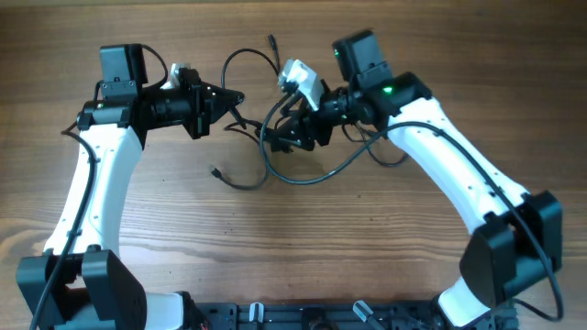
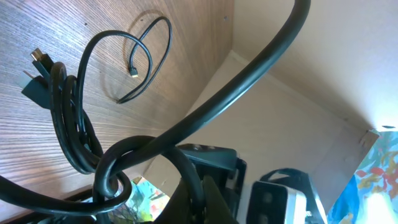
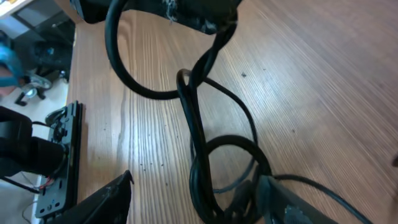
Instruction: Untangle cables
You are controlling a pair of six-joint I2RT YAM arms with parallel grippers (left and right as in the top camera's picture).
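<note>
Several thin black cables (image 1: 268, 139) hang looped and knotted together above the wooden table between my two grippers. One loop (image 1: 246, 60) rises to the back and ends in a plug (image 1: 271, 41). A small plug end (image 1: 214, 170) lies in front. My left gripper (image 1: 235, 99) is shut on a cable (image 2: 186, 165) and holds it off the table; a knot (image 2: 112, 171) hangs close to its jaws (image 2: 202, 200). My right gripper (image 1: 282, 136) is open, its fingers wide apart (image 3: 193, 200), with a bundle of cables (image 3: 199, 155) between them, close to the right finger.
A long cable curve (image 1: 323, 174) sweeps above the table and over the right arm. A separate thin cable loop (image 2: 144, 59) lies flat on the wood. The table's edge (image 3: 73, 74) and a black rail (image 3: 59, 155) show at the left of the right wrist view.
</note>
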